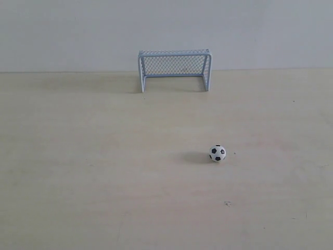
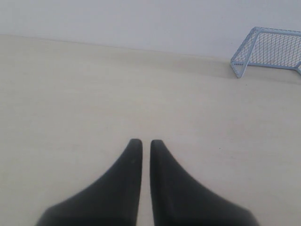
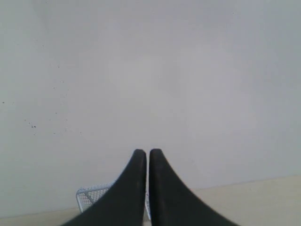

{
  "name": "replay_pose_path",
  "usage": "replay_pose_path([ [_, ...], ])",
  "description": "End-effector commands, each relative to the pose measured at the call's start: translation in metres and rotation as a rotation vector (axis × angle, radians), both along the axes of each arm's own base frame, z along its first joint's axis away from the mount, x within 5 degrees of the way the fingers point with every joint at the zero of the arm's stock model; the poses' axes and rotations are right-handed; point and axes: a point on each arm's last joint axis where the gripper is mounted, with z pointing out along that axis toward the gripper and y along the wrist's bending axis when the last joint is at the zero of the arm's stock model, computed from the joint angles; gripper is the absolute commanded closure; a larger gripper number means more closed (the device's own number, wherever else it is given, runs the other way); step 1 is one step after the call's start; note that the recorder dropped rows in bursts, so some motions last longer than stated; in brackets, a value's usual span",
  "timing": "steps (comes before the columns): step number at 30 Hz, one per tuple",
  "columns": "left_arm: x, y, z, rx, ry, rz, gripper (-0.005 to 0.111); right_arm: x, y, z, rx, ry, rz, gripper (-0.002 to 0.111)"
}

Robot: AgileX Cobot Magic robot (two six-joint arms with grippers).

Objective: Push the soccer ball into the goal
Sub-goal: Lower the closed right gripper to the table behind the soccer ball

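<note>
The soccer ball (image 1: 217, 153), tiny and white with black patches, rests on the pale table right of centre in the exterior view. The goal (image 1: 174, 69), a pale blue tube frame with mesh netting, stands at the far edge against the wall, its mouth facing the ball. Neither arm shows in the exterior view. My left gripper (image 2: 146, 141) is shut with nothing in it, and the goal (image 2: 268, 51) lies far off to one side of it. My right gripper (image 3: 148, 151) is shut and empty too, pointing at the wall, its fingers hiding most of the goal (image 3: 91, 197).
A pale wooden table (image 1: 104, 172) spreads across the whole exterior view. A plain grey-white wall (image 1: 62, 31) closes it off behind the goal. A small dark speck (image 1: 228, 203) marks the table nearer than the ball.
</note>
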Motion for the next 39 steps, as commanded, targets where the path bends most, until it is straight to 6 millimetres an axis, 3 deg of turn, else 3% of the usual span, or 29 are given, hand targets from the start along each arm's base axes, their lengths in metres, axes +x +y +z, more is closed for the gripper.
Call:
replay_pose_path([
  [1, 0.000, 0.000, 0.002, -0.013, -0.014, 0.003, 0.100, -0.004, -0.001, 0.010, -0.068, -0.097, -0.028, 0.108],
  [4, 0.000, 0.000, 0.002, -0.013, -0.014, 0.003, 0.100, 0.001, 0.000, 0.022, -0.113, -0.097, -0.026, 0.108],
  [7, 0.000, 0.000, 0.002, -0.013, -0.014, 0.003, 0.100, 0.024, 0.002, 0.037, -0.151, -0.022, -0.004, 0.108],
  [14, 0.000, 0.000, 0.002, -0.013, -0.014, 0.003, 0.100, 0.105, 0.019, 0.074, -0.465, 0.198, 0.081, 0.108],
  [18, 0.000, 0.000, 0.002, -0.013, -0.014, 0.003, 0.100, 0.158, 0.031, 0.075, -0.720, 0.371, 0.187, 0.108],
  [21, 0.000, 0.000, 0.002, -0.013, -0.014, 0.003, 0.100, 0.195, 0.039, 0.059, -0.944, 0.509, 0.319, 0.108],
  [23, 0.000, 0.000, 0.002, -0.013, -0.014, 0.003, 0.100, 0.221, 0.046, 0.031, -1.242, 0.585, 0.517, 0.108],
  [24, 0.000, 0.000, 0.002, -0.013, -0.014, 0.003, 0.100, 0.233, 0.048, 0.009, -1.513, 0.558, 0.716, 0.108],
  [25, 0.000, 0.000, 0.002, -0.013, -0.014, 0.003, 0.100, 0.239, 0.050, -0.003, -1.620, 0.536, 0.818, 0.108],
  [28, 0.000, 0.000, 0.002, -0.013, -0.014, 0.003, 0.100, 0.275, 0.062, -0.050, -1.599, 0.557, 0.995, 0.108],
  [31, 0.000, 0.000, 0.002, -0.013, -0.014, 0.003, 0.100, 0.293, 0.071, -0.095, -1.644, 0.590, 1.179, 0.108],
  [37, 0.000, 0.000, 0.002, -0.013, -0.014, 0.003, 0.100, 0.298, 0.124, -0.153, -1.800, 0.585, 1.341, 0.108],
  [39, 0.000, 0.000, 0.002, -0.013, -0.014, 0.003, 0.100, 0.297, 0.130, -0.166, -1.828, 0.619, 1.382, 0.108],
])
